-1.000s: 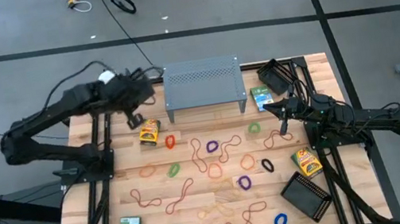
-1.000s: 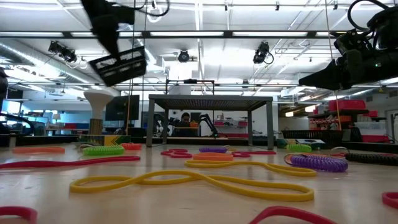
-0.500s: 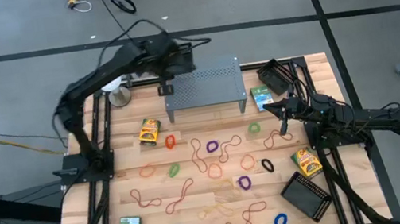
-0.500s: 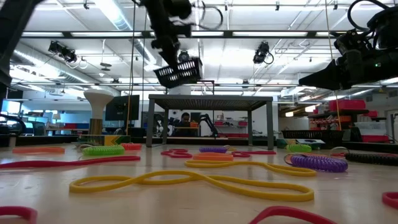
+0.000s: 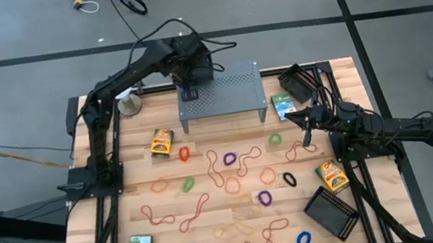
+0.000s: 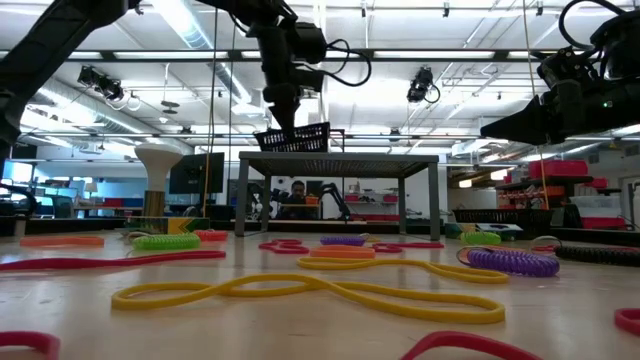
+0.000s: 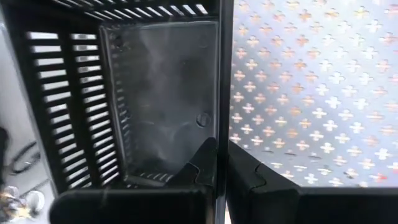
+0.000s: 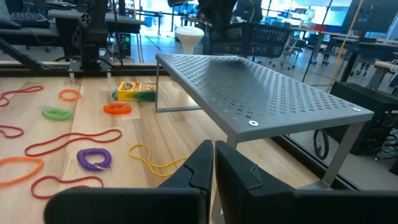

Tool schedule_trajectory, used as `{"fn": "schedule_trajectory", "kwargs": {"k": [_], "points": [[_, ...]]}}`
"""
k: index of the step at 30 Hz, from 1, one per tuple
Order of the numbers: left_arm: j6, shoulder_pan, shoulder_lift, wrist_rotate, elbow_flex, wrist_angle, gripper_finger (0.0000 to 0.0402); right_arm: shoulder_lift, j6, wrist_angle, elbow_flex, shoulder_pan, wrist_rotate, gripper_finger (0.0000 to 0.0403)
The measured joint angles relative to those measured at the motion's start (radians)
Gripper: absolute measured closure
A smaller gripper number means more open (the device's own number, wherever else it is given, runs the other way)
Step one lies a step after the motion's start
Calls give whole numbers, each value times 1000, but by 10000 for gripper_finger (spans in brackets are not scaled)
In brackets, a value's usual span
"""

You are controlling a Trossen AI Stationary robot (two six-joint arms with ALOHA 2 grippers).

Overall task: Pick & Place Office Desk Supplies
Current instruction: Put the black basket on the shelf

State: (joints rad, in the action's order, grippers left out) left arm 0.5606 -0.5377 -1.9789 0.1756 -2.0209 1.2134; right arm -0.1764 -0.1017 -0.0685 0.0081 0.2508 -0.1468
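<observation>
black mesh tray sits at the left end of the grey perforated shelf, just over its top, and the left gripper pinches the tray's wall between its 2 fingers. rubber bands lie scattered across the wooden table, with a yellow-green box near the shelf's left leg. the right gripper hangs over the table's right side, fingers pressed together, holding nothing.

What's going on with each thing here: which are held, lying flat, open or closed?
Left claw: shut on the black tray.
Black tray: held over the grey shelf.
Right claw: shut, holding nothing.
Second tray: lying on the table.
Rubber bands: scattered flat.
Crayon box: closed, lying flat.
</observation>
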Motion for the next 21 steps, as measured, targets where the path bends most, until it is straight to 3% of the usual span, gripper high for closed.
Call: {"fn": "schedule_trajectory", "kwargs": {"k": [21], "points": [[-60, -1, -10, 0, 9, -5, 387, 0, 0, 0, 0, 0, 0, 375]]}}
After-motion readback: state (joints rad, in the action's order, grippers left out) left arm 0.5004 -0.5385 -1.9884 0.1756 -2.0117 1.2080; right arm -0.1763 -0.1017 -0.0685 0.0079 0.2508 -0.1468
